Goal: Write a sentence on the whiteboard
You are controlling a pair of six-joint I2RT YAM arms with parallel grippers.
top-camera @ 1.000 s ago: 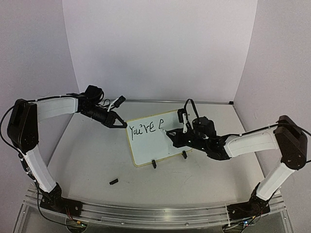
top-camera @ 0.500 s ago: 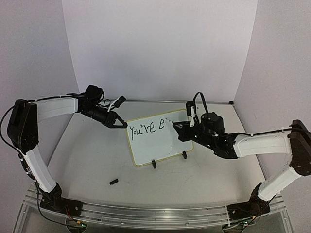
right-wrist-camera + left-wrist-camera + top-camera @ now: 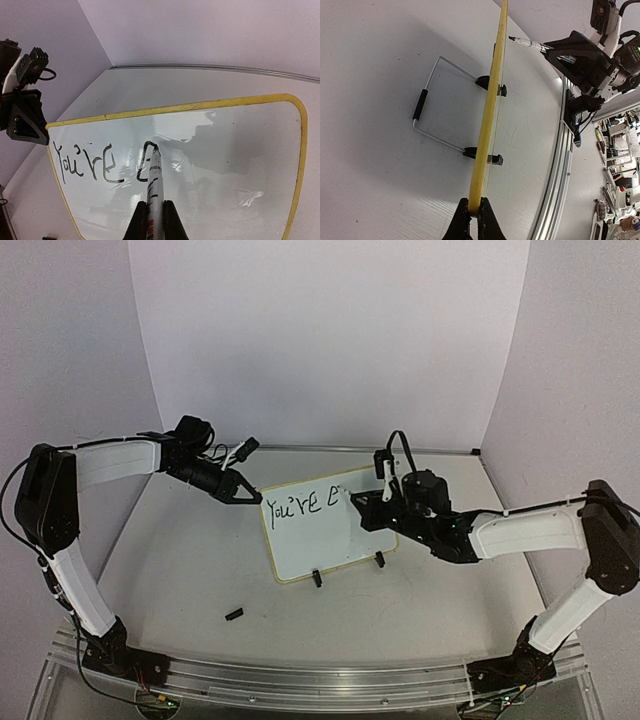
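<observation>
Whiteboard (image 3: 325, 535): standing tilted back near the middle of the table (image 3: 180, 570), between the two arms. It is resting on two black clip feet (image 3: 317, 578) and a wire stand (image 3: 427, 107) behind it. From the left wrist view it is showing edge-on as a thin yellow rim (image 3: 490, 115).

Sentence (image 3: 87, 162): running along the upper left of the board and reading "You're", with one further rounded letter only partly formed.

Left gripper (image 3: 475, 205): pinching the board's yellow rim, fingers narrow with the rim between them. In the top view it is meeting the board at its upper left corner (image 3: 250, 498).

Right gripper (image 3: 155, 205): clamping a marker (image 3: 154, 182), fingers narrow around the barrel. The marker is pointing away from the wrist camera, and its black tip is touching the board at the unfinished letter.

Small black piece (image 3: 234, 615): lying loose on the table in front of the board, well apart from both grippers; it is too small to identify.
</observation>
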